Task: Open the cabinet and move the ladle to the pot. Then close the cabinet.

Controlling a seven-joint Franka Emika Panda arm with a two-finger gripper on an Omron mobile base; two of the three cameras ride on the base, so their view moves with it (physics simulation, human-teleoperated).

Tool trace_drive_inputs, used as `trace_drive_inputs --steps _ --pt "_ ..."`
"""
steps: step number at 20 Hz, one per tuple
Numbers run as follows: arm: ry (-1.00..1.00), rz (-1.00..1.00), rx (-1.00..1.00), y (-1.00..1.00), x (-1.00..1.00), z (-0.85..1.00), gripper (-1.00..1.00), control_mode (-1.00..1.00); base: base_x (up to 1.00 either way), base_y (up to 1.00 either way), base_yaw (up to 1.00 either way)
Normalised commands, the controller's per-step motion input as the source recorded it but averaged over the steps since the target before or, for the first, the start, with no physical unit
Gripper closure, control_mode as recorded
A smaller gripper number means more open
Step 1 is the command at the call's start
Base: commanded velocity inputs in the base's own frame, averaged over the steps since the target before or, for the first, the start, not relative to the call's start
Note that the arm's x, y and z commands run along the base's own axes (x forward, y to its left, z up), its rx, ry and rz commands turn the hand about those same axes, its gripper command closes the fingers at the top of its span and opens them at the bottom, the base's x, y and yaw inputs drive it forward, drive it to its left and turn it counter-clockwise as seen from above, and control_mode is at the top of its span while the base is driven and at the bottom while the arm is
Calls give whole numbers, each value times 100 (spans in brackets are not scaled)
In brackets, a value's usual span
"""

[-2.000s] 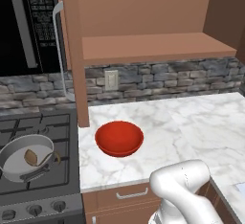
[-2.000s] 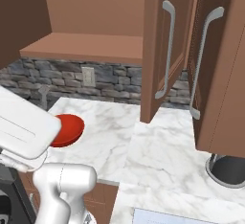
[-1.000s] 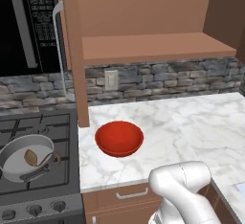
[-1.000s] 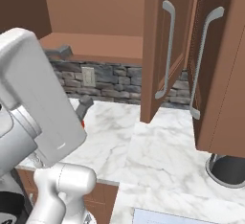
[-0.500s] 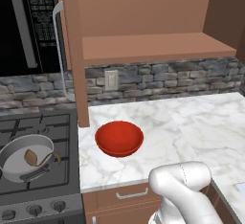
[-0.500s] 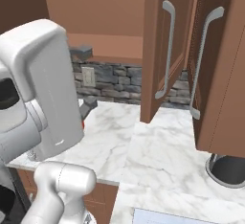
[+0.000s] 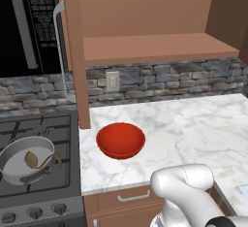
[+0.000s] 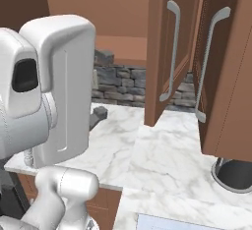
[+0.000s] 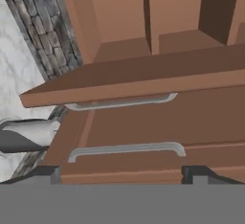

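At the bottom edge of the hand view, the hand stands with its 2 dark fingertips wide apart and nothing between them, turned toward the cabinet's open right door and a neighbouring cabinet's closed door, whose silver bar handles run across the frame because the camera is rolled. We read that pose as a lining-up for the last step, closing the doors: an empty, spread hand suits a push on a panel or a hook on a bar.

In the lower left of the left base view, the pot sits on the stove, grey and shallow with a pale inside. The ladle lies in it, its small rounded brown scoop on the pot floor and what looks like its thin dark handle leaning to the rim at lower right, so we judge the move to the pot already done. Just right of the stove, at lower centre, a red bowl rests on the marble counter, apart from the pot and no part of the job.

Farther back, a stone wall crosses mid-frame. Above it the reddish-brown cabinet shows 1 bare shelf, its left door swung out edge-on beside the black microwave at upper left. In the right base view the cabinet's panelled right door hangs open at upper right.
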Motion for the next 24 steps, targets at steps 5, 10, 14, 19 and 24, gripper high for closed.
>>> trace_drive_inputs --steps 5,10,14,19,24 --pt "7 -1 0 -32 -23 0 -100 -100 0 0 0" --pt "1 -1 0 -20 -7 -2 -100 -100 0 0 0" --pt "0 0 0 -19 0 -6 -100 -100 0 0 0" --pt "0 0 0 -28 3 -5 -100 -100 0 0 0" --pt "0 0 0 -24 15 -7 -100 -100 0 0 0"
